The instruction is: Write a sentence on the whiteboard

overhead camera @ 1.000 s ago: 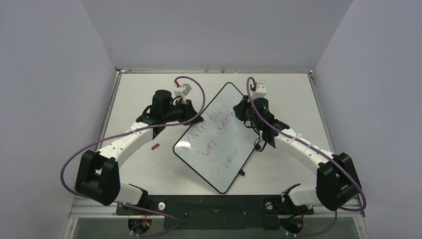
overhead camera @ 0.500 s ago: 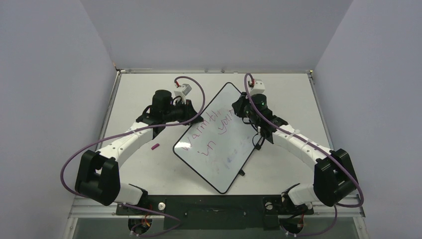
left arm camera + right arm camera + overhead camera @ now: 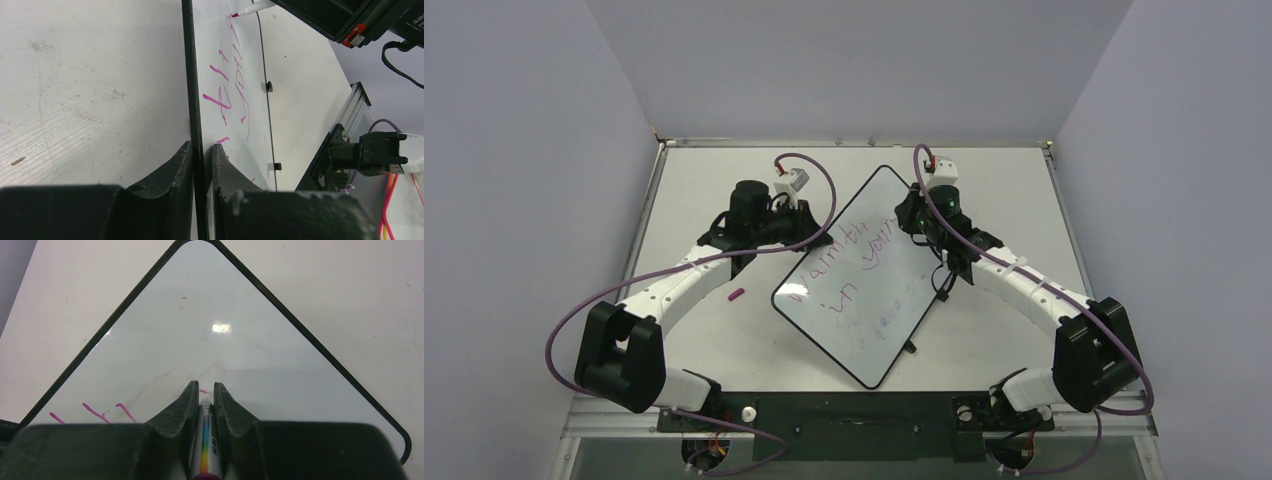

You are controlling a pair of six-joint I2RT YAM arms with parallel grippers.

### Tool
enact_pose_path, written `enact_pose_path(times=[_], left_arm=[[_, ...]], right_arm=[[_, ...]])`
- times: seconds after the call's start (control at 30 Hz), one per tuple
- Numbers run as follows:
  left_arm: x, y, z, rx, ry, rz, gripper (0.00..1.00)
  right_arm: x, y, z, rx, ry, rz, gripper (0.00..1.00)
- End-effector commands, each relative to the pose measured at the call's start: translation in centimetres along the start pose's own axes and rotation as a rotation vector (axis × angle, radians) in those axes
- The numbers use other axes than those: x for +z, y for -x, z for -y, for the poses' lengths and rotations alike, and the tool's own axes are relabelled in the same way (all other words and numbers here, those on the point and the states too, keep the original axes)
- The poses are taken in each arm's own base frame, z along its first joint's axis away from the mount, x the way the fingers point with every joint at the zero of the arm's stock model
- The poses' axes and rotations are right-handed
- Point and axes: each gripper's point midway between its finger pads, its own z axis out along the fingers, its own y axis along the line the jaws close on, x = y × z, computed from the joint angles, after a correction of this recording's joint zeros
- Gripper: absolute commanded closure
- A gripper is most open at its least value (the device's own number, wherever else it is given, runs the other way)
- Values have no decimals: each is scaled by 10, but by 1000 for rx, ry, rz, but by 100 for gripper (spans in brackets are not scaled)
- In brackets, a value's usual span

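Note:
The whiteboard (image 3: 879, 320) lies diagonally mid-table, white with a thin black rim. Pink words (image 3: 854, 262) in two lines read about "Warmth in your". My left gripper (image 3: 820, 238) is shut on the board's left rim (image 3: 194, 90), one finger on each side of the edge. My right gripper (image 3: 911, 222) is shut on a white marker with a rainbow stripe (image 3: 206, 450), held over the board's far corner (image 3: 220, 305). The marker's pink tip (image 3: 235, 14) touches the board at the end of the second line. Pink strokes (image 3: 102, 414) show at the lower left of the right wrist view.
A small magenta marker cap (image 3: 736, 295) lies on the tabletop left of the board. Small black clips (image 3: 268, 86) sit on the board's right rim. Grey walls close in the table on three sides. A metal rail (image 3: 854, 143) runs along the far edge.
My right gripper with the marker has moved slightly over the board's far part. The left arm and the board have stayed still.

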Motion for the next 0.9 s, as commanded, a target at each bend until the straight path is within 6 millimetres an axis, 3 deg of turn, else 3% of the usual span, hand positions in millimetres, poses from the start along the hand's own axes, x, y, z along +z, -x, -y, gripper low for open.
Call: enact_pose_path(times=[0.0,0.17,0.33,0.63,0.87], left_arm=[[-5,25,-4,135,27,93,100],[-5,25,-4,134,27,93,100],[-6,26,-3,135,26,95,100],[-6,26,-3,134,29,97,100],[-8,25,-2,133,31,102,100]], right_arm=[[-16,36,-5,-4,7,90,100],[-40,42,-8,13,42,125,100],[-59,34,-16,42,107,130,100],[-97,-12,-49,25,295,123,100],[-125,-66,-87,-13,461,85,100]])
